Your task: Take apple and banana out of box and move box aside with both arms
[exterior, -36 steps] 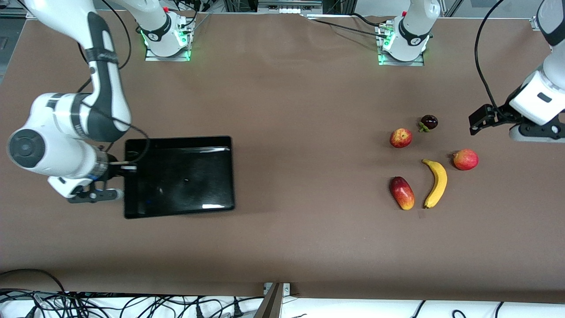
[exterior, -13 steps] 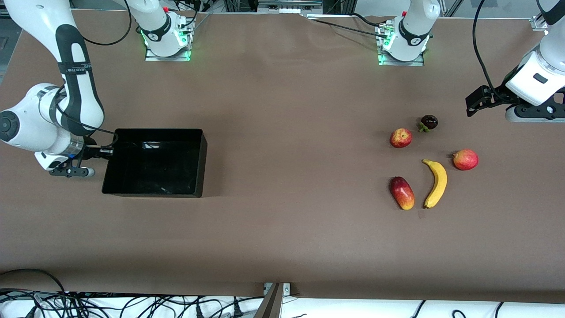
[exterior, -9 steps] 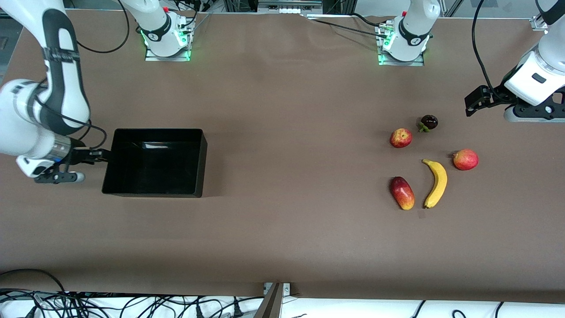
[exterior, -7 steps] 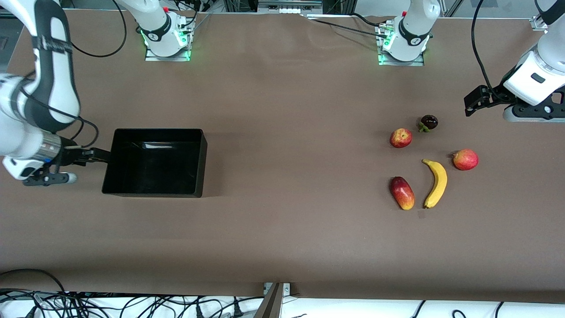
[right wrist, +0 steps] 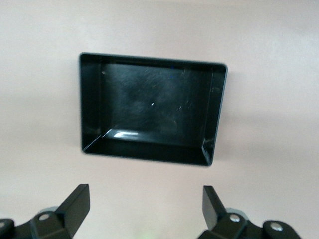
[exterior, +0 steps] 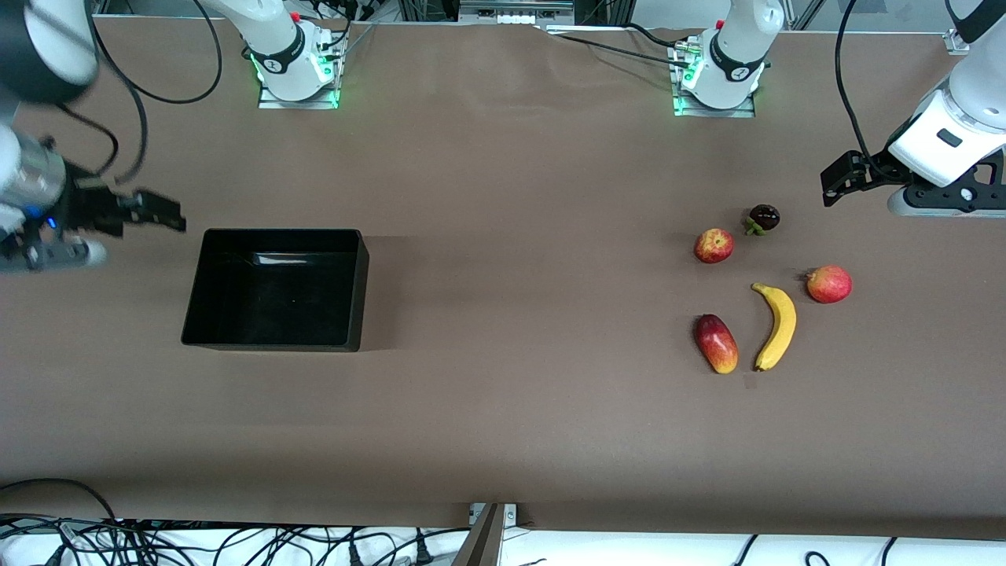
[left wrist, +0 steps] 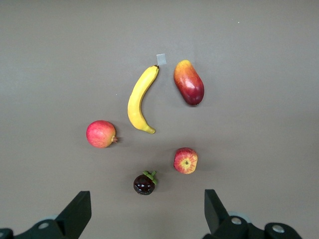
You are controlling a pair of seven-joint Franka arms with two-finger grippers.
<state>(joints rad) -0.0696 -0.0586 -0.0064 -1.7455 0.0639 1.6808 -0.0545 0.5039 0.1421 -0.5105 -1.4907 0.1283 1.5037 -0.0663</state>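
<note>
Tray (exterior: pixel 277 288): sitting flat on the worktop (exterior: pixel 503 409), right arm's end.
Right end effector (exterior: pixel 149 212): hovering beside tray, fingers wide, holding nothing.
Banana (exterior: pixel 776 325), apple (exterior: pixel 714 245): lying near left arm's end.
Left end effector (exterior: pixel 835 181): hanging beside the fruit group, fingers wide, holding nothing.

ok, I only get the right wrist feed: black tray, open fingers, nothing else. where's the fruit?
Observer: The banana and the apple lie on the table toward the left arm's end, well apart from the box.
Operator: left gripper on either one?
Observer: No. The left gripper is open and holds nothing, up over the table beside the fruit.
Operator: any distractors?
Observer: Three. A mango beside the banana, a red fruit with a pointed tip, and a dark purple fruit beside the apple.
</note>
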